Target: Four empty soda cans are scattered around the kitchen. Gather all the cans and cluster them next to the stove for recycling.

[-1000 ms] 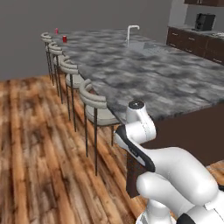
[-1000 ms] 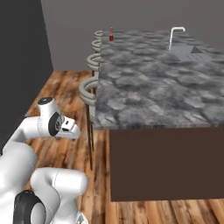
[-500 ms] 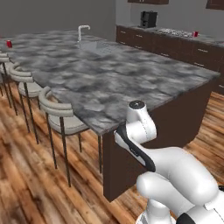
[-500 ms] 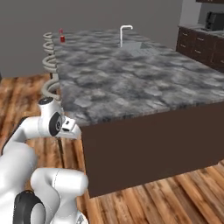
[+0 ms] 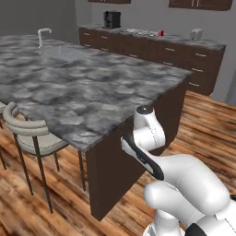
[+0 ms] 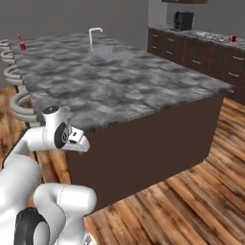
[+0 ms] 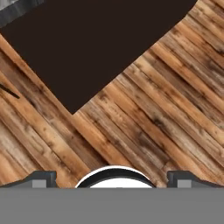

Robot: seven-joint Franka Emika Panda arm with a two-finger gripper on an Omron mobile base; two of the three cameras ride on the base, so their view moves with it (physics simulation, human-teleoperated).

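Tool [image 7: 112, 181] spread wide and empty, pointing down at the wooden floor [image 7: 166, 109]. One soda can [image 5: 161, 33] stands beside the stove [image 5: 140, 32] on the far table [image 5: 184, 40]; another soda can [image 6: 20, 42] sits on the island's [image 6: 119, 86] far corner.

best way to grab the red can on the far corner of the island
Grip the soda can across its round side wall, mid-height, coming in level from the open island surface. It looks upright and clear of neighbours, though small here. The gripper is open, aimed at the floor.

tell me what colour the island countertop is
Mottled grey and dark grey stone on the island countertop, seen best in the left base view.
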